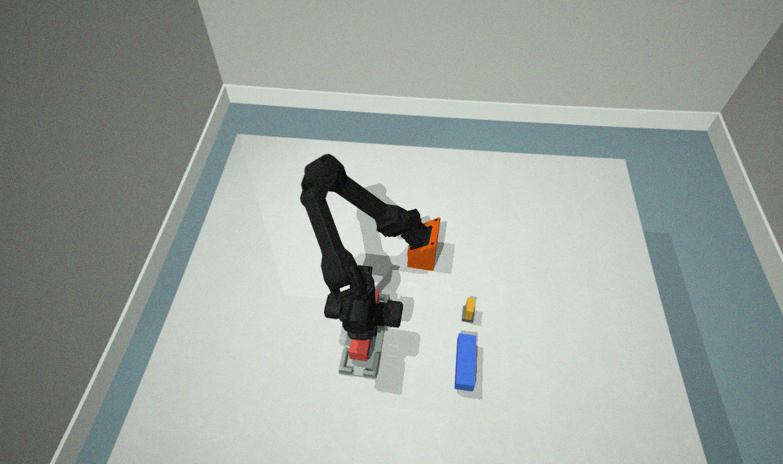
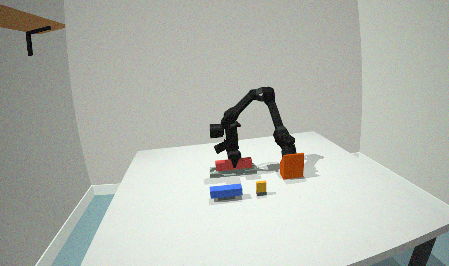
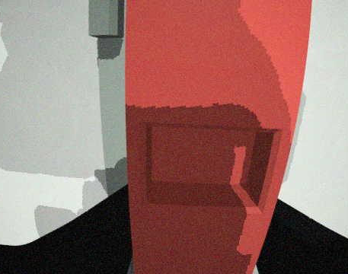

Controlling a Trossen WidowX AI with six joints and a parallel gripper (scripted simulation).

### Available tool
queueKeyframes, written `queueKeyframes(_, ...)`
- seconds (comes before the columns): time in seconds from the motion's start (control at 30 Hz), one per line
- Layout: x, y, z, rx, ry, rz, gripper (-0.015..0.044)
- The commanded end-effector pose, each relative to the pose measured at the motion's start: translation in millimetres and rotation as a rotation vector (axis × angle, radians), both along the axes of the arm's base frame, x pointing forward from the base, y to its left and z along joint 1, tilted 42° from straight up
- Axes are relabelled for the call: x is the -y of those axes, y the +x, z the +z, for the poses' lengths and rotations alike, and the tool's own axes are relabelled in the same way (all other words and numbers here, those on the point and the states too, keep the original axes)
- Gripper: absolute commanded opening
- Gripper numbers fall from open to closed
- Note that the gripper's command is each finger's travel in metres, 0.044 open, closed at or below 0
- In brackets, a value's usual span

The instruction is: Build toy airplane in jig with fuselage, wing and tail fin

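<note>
Top view: high above table (image 1: pixel 532 242) (image 2: pixel 173 218), tilted down, well back, walls at frame edges. Exterior: off table's side, looking slightly down, farther side wall behind. Wrist: close, facing down onto red fuselage (image 1: pixel 359 348) (image 2: pixel 223 164) (image 3: pixel 204 68); exact tilt hard to judge. Top, exterior share whole arm (image 1: pixel 325 231) (image 2: pixel 275 115), blue block (image 1: pixel 466 360) (image 2: pixel 225 191).

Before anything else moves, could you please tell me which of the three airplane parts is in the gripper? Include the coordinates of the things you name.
The red fuselage (image 1: pixel 358 348) (image 2: pixel 245 163) (image 3: pixel 204 68): the gripper (image 2: pixel 234 165) is shut on it, while the blue and yellow parts stand apart from it.
</note>
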State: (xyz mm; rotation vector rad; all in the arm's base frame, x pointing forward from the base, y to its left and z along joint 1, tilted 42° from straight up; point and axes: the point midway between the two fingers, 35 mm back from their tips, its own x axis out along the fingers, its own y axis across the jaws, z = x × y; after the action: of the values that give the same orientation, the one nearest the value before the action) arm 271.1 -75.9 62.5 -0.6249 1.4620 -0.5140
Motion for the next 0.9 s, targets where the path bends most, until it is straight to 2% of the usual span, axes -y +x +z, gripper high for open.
queueKeyframes(0.0, -0.5, 0.2, 0.4, 0.001, 0.000, 0.000, 0.0135)
queueKeyframes(0.4, -0.5, 0.2, 0.4, 0.001, 0.000, 0.000, 0.0440)
queueKeyframes(0.63, -7.4, 1.5, 6.7, 0.001, 0.003, 0.002, 0.0440)
queueKeyframes(0.87, -70.9, -5.5, 76.5, -0.004, 0.002, 0.010, 0.0440)
